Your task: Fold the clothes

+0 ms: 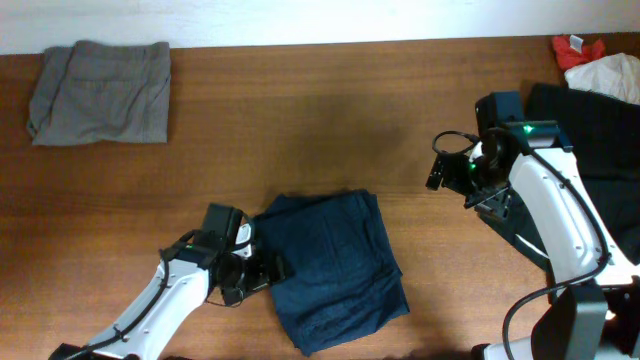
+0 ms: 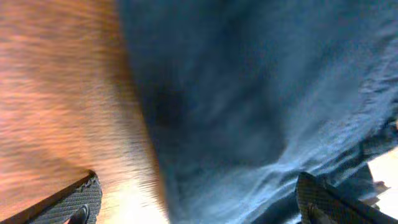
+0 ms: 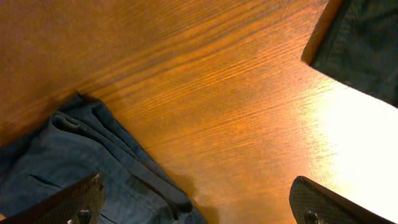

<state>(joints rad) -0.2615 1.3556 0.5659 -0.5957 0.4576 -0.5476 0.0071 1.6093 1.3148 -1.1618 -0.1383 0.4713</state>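
The navy-blue garment lies folded into a rough rectangle on the wooden table, near the front centre. My left gripper sits at its left edge, jaws open, straddling the cloth's edge; in the left wrist view the blue cloth fills the right side and the open jaws hold nothing. My right gripper hovers open and empty over bare table to the right of the garment. The right wrist view shows a corner of the blue garment at lower left between its open jaws.
A grey folded garment lies at the back left. A big black garment lies at the right edge under my right arm, with white and red cloth behind it. Its dark edge shows in the right wrist view.
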